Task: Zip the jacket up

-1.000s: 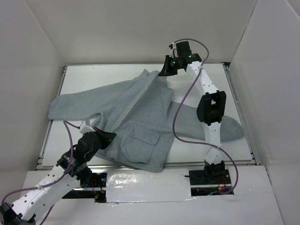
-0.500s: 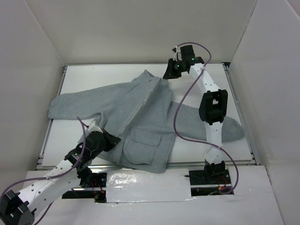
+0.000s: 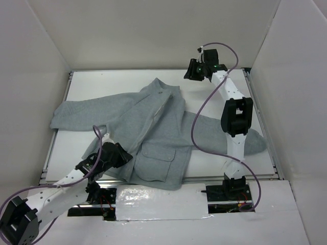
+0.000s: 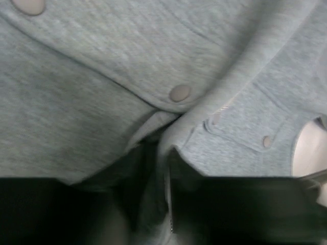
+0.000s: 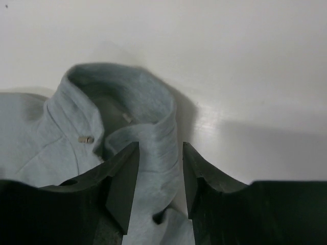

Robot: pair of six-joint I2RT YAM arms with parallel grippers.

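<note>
White table (image 3: 110, 82): one jacket (image 3: 153, 127); left gripper (image 3: 124, 155) letting go of hem, right gripper (image 3: 188, 75) parted, empty.

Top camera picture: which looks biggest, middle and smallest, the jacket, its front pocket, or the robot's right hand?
1. jacket, by far the largest.
2. front pocket.
3. right hand, which looks only slightly smaller than the pocket. It may sit nearer the camera, so that order is unsure.
</note>
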